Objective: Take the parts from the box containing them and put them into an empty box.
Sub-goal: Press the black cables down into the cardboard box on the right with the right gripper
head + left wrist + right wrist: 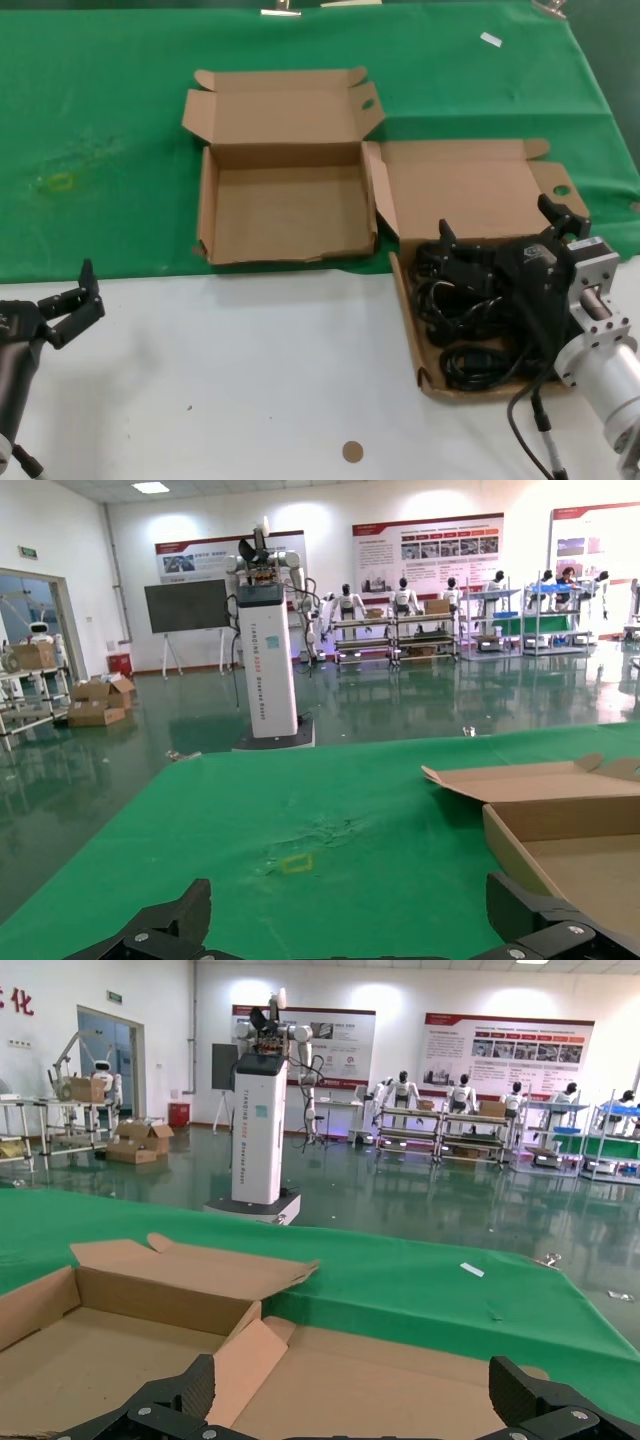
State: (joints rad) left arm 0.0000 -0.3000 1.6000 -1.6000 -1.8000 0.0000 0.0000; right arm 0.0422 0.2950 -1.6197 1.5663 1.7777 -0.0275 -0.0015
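Observation:
The black power cords [468, 312] lie bundled in the long brown box [412, 330] at the right, its lid [455, 190] folded back. My right gripper [503, 228] is open and hovers just above the cords, holding nothing. In the right wrist view the right gripper [355, 1398] spans that lid [400, 1380], and the cords are hidden below the frame. The empty squarish box [285, 215] stands open to the left of it and also shows in the right wrist view [80, 1345]. My left gripper [82, 300] is open and idle at the near left.
The cord box straddles the edge between the green cloth [100, 150] and the white tabletop [250, 380]. A small brown disc [352, 451] lies near the front edge. In the left wrist view the left gripper [355, 912] faces the cloth, with the empty box [575, 840] beside it.

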